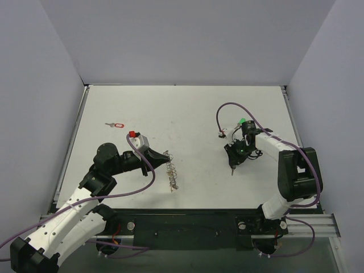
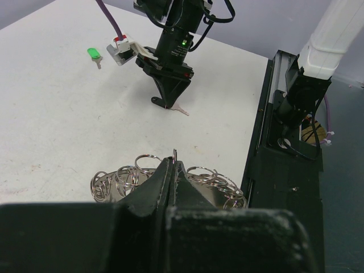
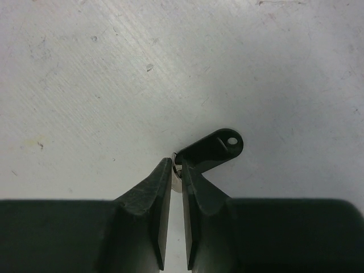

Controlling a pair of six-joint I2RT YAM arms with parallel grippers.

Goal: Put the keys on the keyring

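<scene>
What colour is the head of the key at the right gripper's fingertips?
Black. The key shows best from the right wrist.

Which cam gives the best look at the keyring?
Left wrist: the keyring hangs just beyond the left hand, separate loops distinct, one pinched between its fingertips. Top external shows it only as a small spiky strand. Right wrist doesn't show it.

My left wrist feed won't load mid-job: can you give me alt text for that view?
The left pincer is shut on one loop of the keyring, whose silver bunch hangs from its tips above the white table. Opposite, the right pincer points down, pinching a key close to the surface; a green-headed key lies farther off.
</scene>
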